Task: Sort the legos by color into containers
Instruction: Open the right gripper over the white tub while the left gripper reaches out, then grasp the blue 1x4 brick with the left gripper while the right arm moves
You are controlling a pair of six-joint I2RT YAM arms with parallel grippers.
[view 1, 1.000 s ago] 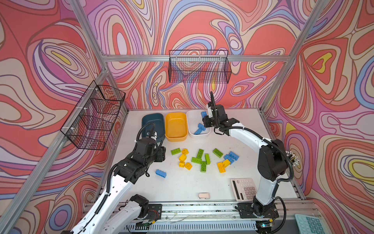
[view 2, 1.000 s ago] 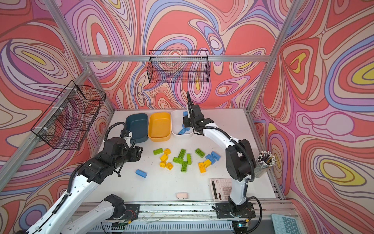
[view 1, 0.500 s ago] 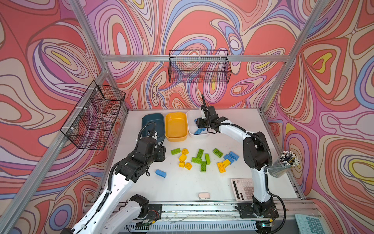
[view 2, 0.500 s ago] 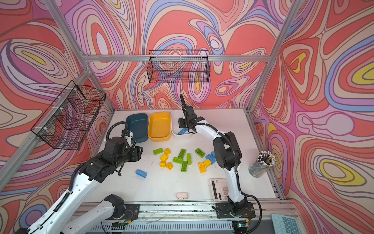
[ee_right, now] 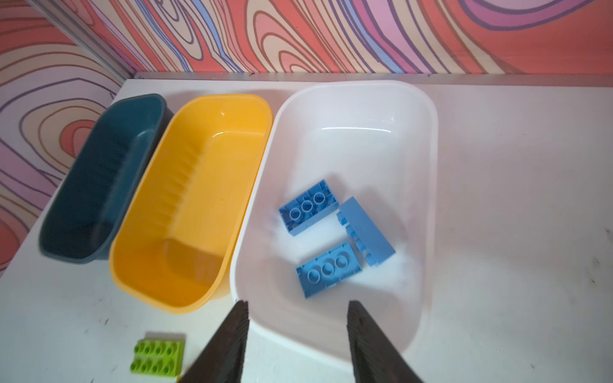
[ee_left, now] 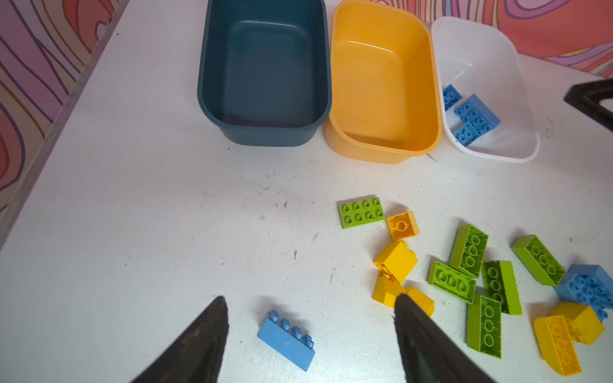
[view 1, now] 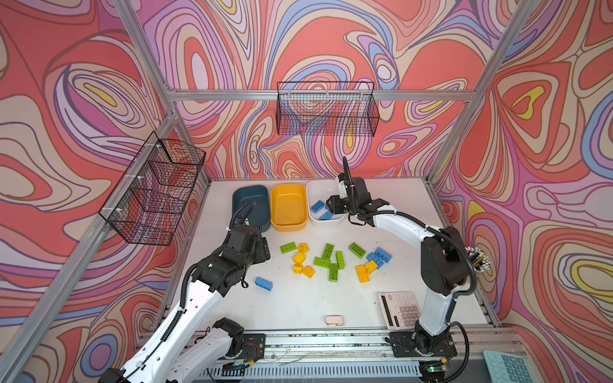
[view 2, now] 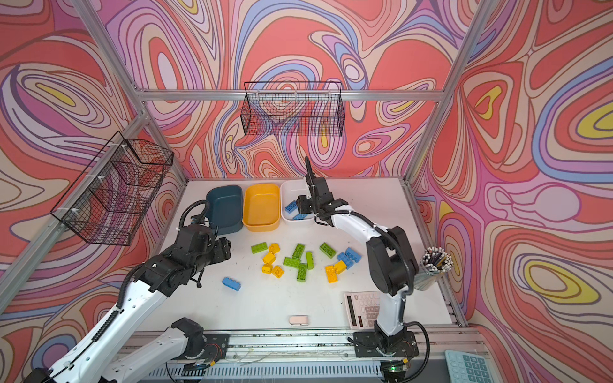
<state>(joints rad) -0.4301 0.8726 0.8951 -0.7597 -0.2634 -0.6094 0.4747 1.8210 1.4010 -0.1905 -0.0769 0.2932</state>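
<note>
My left gripper [ee_left: 308, 298] hangs wide open and empty, high over the table [ee_left: 149, 215] on its left side. The lone blue brick [ee_left: 286, 340] lies just beside it, on the side toward the table's near edge, tipped over with its studs pointing sideways. Its long axis runs aslant to the line between my fingers [ee_left: 205, 335], so I judge a pull back and a wrist turn come before any squeeze. The mixed pile [ee_left: 481, 275] of green, yellow and blue bricks sits apart, toward the middle of the table.

My right gripper [ee_right: 297, 302] is also open and empty, poised above the near end of the white tub [ee_right: 358, 84] at the table's far edge. Three blue bricks [ee_right: 328, 265] lie inside that tub. This arm is far from the lone brick, so the left is plainly nearer.

In both top views the wrist housings cover my fingertips. My left arm's cable [view 1: 240, 212] crosses the dark teal tub [view 1: 250, 199]. The pile's right end is cut off in the left wrist view.
</note>
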